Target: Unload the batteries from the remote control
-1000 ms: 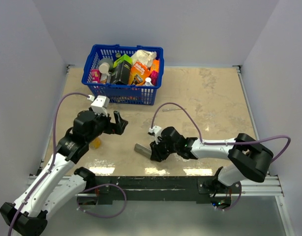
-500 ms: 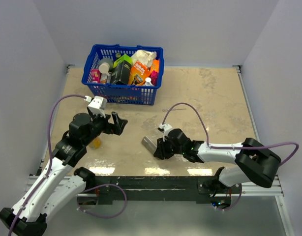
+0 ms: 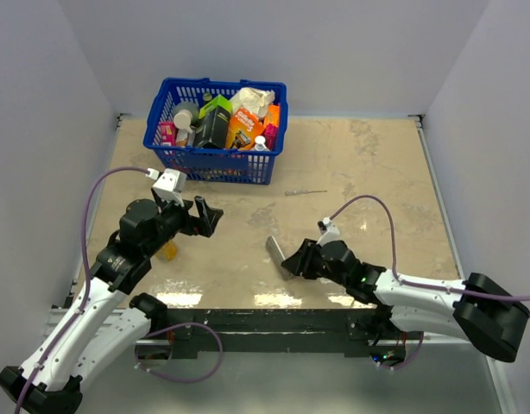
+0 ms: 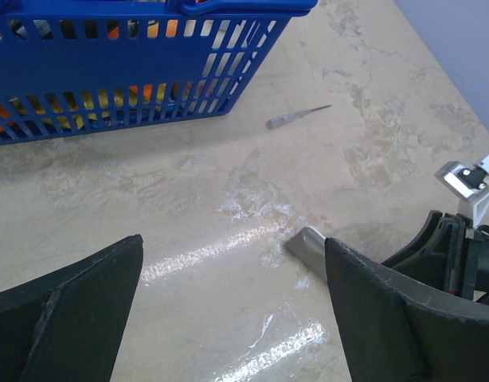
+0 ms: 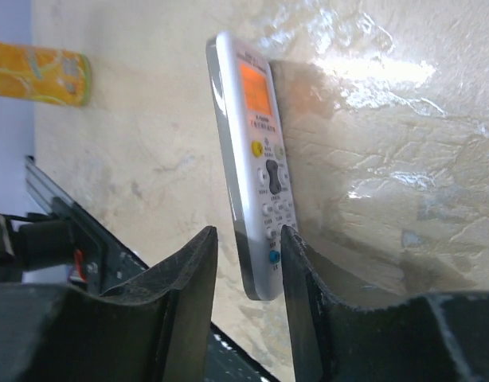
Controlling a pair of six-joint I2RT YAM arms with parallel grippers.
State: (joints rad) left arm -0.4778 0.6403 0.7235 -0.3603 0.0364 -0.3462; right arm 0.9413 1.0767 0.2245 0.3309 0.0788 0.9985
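From above: 2 arms, 1 blue basket (image 3: 209,164) crammed with packets, labels too small to read, 1 thin grey tool (image 3: 306,191), 1 orange-yellow tube (image 3: 167,251), 1 remote control (image 3: 277,252) near the front edge of the surface (image 3: 377,172), right at the right jaws. From the left wrist: left jaws spread wide over bare surface, holding nothing, basket and tool beyond, 1 grey end of the remote between them. From the right wrist: remote on its long edge, orange display, print beneath unreadable; right jaws partly apart, flanking its near end, 1 finger (image 5: 312,318) against its face; clamped or not, cannot tell.
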